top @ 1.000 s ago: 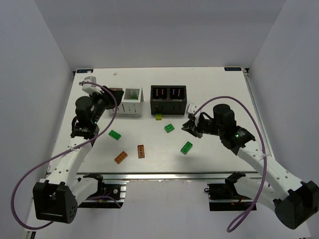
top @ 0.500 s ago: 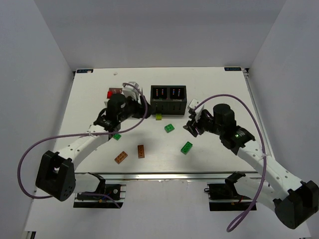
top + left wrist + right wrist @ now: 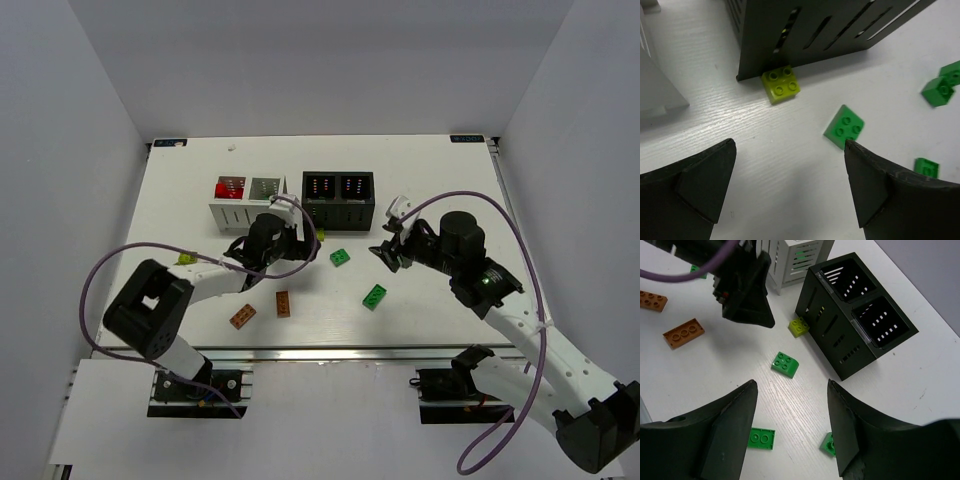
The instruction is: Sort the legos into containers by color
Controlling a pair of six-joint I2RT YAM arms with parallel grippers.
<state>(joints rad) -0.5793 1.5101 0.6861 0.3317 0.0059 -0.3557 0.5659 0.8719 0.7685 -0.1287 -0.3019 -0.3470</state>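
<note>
The left tool (image 3: pixel 790 172) is hanging over the counter (image 3: pixel 765 145) with its fingers spread wide, gripping nothing. The yellow-green brick (image 3: pixel 781 84) is lying upper centre, right against the black box (image 3: pixel 805 30). A green brick (image 3: pixel 844 126) is sitting just right of centre. The right tool (image 3: pixel 790 422) is gaping too, empty. In the overhead view, orange bricks (image 3: pixel 283 303) are lying lower left of centre, and the white box (image 3: pixel 247 208) is showing red in its left compartment.
</note>
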